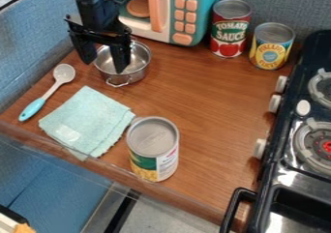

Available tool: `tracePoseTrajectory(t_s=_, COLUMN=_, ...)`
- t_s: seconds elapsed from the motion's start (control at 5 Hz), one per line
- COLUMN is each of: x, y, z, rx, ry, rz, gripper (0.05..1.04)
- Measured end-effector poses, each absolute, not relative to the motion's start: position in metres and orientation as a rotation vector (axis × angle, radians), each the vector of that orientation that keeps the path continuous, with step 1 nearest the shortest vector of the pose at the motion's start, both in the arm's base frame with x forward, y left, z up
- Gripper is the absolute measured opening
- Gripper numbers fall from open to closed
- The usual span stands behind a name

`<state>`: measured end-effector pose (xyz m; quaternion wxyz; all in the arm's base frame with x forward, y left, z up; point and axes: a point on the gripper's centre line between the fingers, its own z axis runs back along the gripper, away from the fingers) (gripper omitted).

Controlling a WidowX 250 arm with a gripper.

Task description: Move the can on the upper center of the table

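The can (153,149) I am asked to move stands upright at the near edge of the wooden table (210,106), a little left of the middle, with a bare metal lid and a white, green and yellow label. My gripper (104,66) is well apart from it, toward the far left, pointing down with its two fingers spread and nothing between them. One finger is in front of the small metal pot (134,74) and the other at the pot's left side; from this slanted view I cannot be sure how high they hang. Just left of the can, a pale teal cloth (87,118) lies folded. Farther left is a spoon (46,95) with a blue handle. Beyond the pot, at the far side, stands a teal and white toy microwave (195,0) with orange buttons. To its right are a red-labelled can (230,31) and, beside that, a shorter yellow-and-blue can (271,48), both upright. A black toy stove (281,152) with pale knobs runs along the right side.
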<state>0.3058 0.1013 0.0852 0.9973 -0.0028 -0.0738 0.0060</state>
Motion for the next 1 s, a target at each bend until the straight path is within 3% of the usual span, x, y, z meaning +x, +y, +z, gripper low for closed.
tracePoseTrajectory(t_s=0.2, x=0.276, y=0.077, z=0.085, rx=-0.026, ry=-0.172, rz=-0.062, gripper=1.000)
tracePoseTrajectory(t_s=0.4, x=0.256, y=0.054, z=0.084, rx=0.001, ry=-0.155, rz=-0.132, gripper=1.000)
tracePoseTrajectory(t_s=0.6, x=0.230, y=0.029, z=0.088, rx=0.032, ry=-0.130, rz=-0.185, gripper=1.000)
tracePoseTrajectory(t_s=1.0, x=0.200, y=-0.015, z=0.070, rx=0.037, ry=-0.024, rz=-0.264, gripper=1.000)
